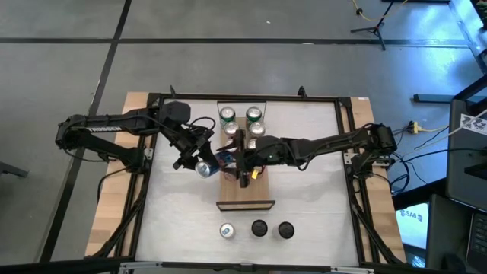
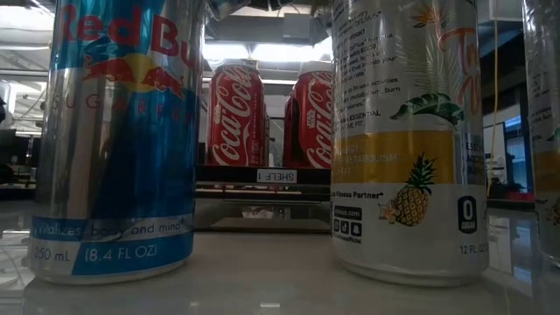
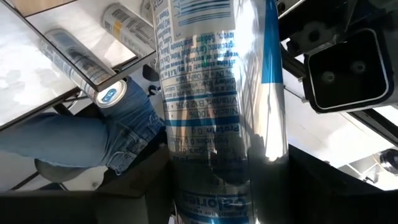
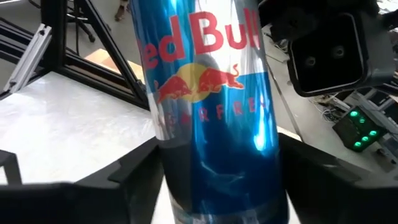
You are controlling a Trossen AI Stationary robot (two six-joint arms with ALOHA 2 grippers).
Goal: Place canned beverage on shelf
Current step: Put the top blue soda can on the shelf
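A slim blue-and-silver Red Bull can [image 1: 217, 161] is in the air over the left edge of the light-wood shelf [image 1: 245, 199], lying tilted with its silver top [image 1: 203, 169] toward the table's left. My left gripper [image 1: 198, 161] comes from the left and my right gripper [image 1: 239, 161] from the right; the left is shut on this can, the right is still closing on it. The can fills the left wrist view [image 3: 217, 112] and the right wrist view [image 4: 211, 112]. Several other cans [image 1: 242, 122] stand on the shelf's far end. My left gripper pinches the can's round side wall [image 3: 180, 186] between its two fingers [image 3: 130, 193], which lie across the can. It comes from the table's left. The can is lifted clear of the shelf and table. My right gripper is closing on the same can's side wall below the red-and-yellow logo [image 4: 171, 186] with its two fingers [image 4: 124, 180], which lie across the can. It comes from the table's right, facing my left gripper. The can is clear of the shelf.
Three cans stand in a row near the table's front edge [image 1: 259, 229]; the low view shows a Red Bull can [image 2: 118, 140] and a pineapple-print can [image 2: 407, 140] close up, with red cola cans [image 2: 236, 118] behind. A black frame [image 1: 152, 152] borders the white tabletop.
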